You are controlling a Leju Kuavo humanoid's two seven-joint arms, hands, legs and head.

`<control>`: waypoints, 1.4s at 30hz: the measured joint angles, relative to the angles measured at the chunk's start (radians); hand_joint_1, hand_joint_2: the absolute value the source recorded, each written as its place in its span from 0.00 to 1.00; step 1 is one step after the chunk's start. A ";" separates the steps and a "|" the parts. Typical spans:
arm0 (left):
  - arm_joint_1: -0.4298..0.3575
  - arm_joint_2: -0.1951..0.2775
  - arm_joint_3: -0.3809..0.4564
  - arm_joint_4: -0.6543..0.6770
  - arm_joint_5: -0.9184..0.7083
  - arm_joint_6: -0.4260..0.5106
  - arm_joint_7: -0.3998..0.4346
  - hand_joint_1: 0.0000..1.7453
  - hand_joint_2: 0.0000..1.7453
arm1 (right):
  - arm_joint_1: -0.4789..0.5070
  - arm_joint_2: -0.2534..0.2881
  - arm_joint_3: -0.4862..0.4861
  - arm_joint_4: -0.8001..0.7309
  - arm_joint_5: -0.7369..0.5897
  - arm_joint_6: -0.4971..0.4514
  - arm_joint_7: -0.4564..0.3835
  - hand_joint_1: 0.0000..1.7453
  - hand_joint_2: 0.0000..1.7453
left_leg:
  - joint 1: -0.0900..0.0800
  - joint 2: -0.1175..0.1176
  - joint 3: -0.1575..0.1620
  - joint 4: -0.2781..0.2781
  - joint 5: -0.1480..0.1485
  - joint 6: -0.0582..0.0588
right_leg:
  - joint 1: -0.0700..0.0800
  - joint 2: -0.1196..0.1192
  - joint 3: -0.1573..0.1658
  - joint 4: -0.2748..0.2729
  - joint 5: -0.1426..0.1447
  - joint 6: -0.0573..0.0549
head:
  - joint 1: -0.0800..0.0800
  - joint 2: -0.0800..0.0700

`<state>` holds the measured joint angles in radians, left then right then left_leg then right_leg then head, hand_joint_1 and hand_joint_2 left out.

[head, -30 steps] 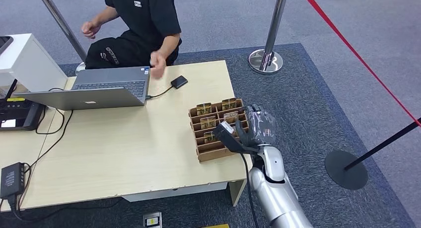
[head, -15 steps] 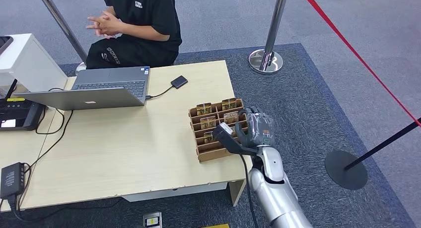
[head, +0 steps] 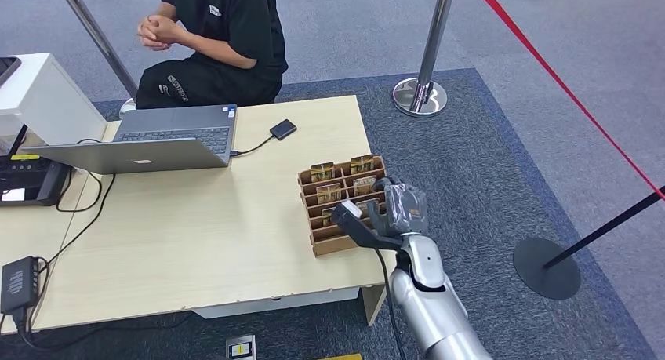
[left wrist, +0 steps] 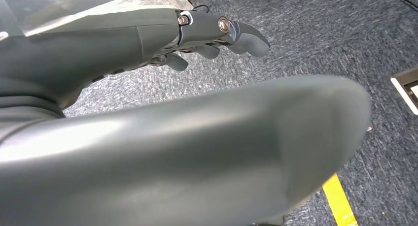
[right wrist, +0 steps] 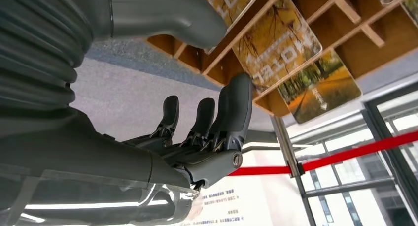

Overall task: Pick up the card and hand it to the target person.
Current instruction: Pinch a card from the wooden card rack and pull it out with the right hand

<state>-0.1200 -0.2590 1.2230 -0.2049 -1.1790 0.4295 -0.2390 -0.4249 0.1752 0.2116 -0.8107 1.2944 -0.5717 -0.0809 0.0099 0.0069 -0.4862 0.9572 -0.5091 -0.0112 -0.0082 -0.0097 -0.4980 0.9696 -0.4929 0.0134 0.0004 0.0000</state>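
A: Start with the wooden rack (head: 343, 204). What is in it?

B: It is a slotted organiser near the table's (head: 196, 234) right front corner, split into rows of small compartments. Cards stand upright in several: two in the rear row, two in the row in front of that, and one further forward on the rack's left side. The front compartments look bare, though the hand covers part of them.

A: And the card to be picked?

B: From the right wrist camera, a card (right wrist: 277, 44) printed with yellow autumn trees stands in its slot, a second one (right wrist: 318, 85) just beside it in the next compartment. Neither is lifted out.

A: Where is the right hand (head: 382, 215)?

B: At the rack's right front edge, over the front rows. Its thumb (right wrist: 167, 12) and dark fingers (right wrist: 231, 113) are apart, and one fingertip lies against a wooden divider next to the yellow card. It grips nothing.

A: The left hand (left wrist: 148, 34)?

B: Seen from its own wrist camera above grey carpet, fingers loosely curled and apart from the thumb, holding nothing.

A: Anything else around the rack?

B: Behind it on the table, a small black device (head: 283, 129) cabled to a laptop (head: 149, 144). Beyond the table's far edge a person (head: 216, 42) in black sits with hands clasped.
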 joint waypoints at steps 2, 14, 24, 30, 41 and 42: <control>0.000 0.000 0.000 0.000 0.000 0.000 0.000 0.00 0.00 | -0.003 0.000 0.000 0.010 -0.001 -0.001 0.000 0.51 1.00 | 0.000 0.000 0.000 0.000 0.000 0.000 | 0.000 0.000 0.000 0.000 0.000 0.000 | 0.000 0.000; 0.000 0.000 0.000 0.000 -0.011 -0.003 0.001 0.00 0.00 | -0.015 -0.002 0.000 0.052 -0.003 -0.010 0.006 0.52 1.00 | 0.000 0.000 0.000 0.000 0.000 0.000 | 0.000 0.000 0.000 0.000 0.000 0.000 | 0.000 0.000; 0.000 0.000 0.000 0.000 -0.012 -0.009 0.001 0.00 0.00 | -0.016 -0.009 0.000 0.076 -0.002 -0.013 0.007 0.55 1.00 | 0.000 0.000 0.000 0.000 0.000 0.000 | 0.000 0.000 0.000 0.000 0.000 0.000 | 0.000 0.000; 0.000 0.000 0.000 0.000 -0.013 -0.009 0.003 0.00 0.00 | -0.019 -0.010 0.001 0.090 -0.002 -0.019 0.006 0.57 1.00 | 0.000 0.000 0.000 0.000 0.000 0.000 | 0.000 0.000 0.000 0.000 0.000 0.000 | 0.000 0.000; 0.000 0.000 0.000 0.000 -0.015 -0.009 0.005 0.00 0.00 | -0.025 -0.008 0.007 0.108 -0.007 -0.028 0.005 0.70 1.00 | 0.000 0.000 0.000 0.000 0.000 0.000 | 0.000 0.000 0.000 0.000 0.000 0.000 | 0.000 0.000; 0.000 0.000 0.000 0.000 -0.015 -0.009 0.005 0.00 0.00 | -0.025 -0.008 0.007 0.109 -0.009 -0.028 0.004 0.71 1.00 | 0.000 0.000 0.000 0.000 0.000 0.000 | 0.000 0.000 0.000 0.000 0.000 0.000 | 0.000 0.000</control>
<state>-0.1200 -0.2590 1.2226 -0.2049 -1.1936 0.4208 -0.2337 -0.4499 0.1676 0.2188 -0.7018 1.2857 -0.6001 -0.0769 0.0099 0.0070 -0.4858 0.9572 -0.5091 -0.0112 -0.0082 -0.0097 -0.4978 0.9697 -0.4929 0.0133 0.0004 0.0000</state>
